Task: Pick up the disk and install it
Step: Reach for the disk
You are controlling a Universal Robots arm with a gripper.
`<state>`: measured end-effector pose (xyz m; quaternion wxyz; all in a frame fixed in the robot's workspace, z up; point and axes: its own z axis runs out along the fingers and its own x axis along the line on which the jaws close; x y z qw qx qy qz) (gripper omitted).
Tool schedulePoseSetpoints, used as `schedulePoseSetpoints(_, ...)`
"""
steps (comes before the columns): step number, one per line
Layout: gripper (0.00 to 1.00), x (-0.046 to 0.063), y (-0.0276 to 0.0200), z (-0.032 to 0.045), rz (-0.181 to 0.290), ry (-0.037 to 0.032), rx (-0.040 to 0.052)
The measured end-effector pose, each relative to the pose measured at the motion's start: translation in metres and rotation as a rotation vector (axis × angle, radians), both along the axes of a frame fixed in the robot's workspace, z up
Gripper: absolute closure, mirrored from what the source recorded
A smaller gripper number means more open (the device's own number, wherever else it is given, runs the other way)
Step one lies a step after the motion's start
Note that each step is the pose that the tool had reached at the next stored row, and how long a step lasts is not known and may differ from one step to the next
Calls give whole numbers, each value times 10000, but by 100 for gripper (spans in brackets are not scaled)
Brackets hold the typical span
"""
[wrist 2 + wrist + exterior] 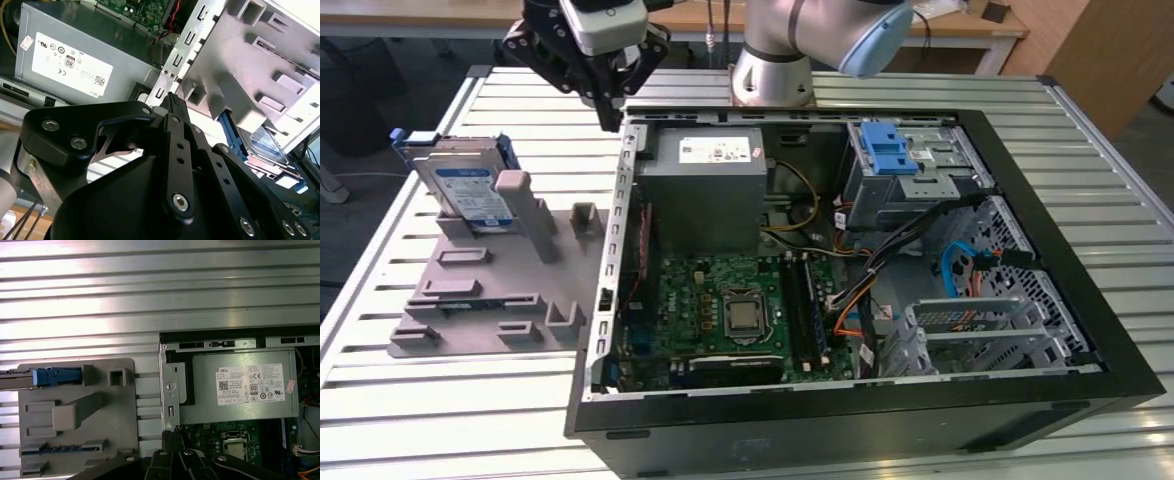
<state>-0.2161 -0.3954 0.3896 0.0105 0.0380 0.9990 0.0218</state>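
The claw [610,118] hangs with its fingers pressed together on nothing, above the far corner of the open computer case [854,425], where the case wall meets the slatted table [454,425]. The disk [467,190] stands propped in the grey holder [480,290], and in the exterior view it lies at about eight o'clock from the claw, apart from it. By my reckoning the job has hardly begun: the disk is not yet picked up, and nothing has been fitted in the case.
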Motion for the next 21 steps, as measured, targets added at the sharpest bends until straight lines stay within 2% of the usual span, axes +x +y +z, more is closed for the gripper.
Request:
schedulePoseSetpoints(11,89,-71,10,-14,0,18,0)
schedulePoseSetpoints(21,89,-148,22,-30,0,62,-1)
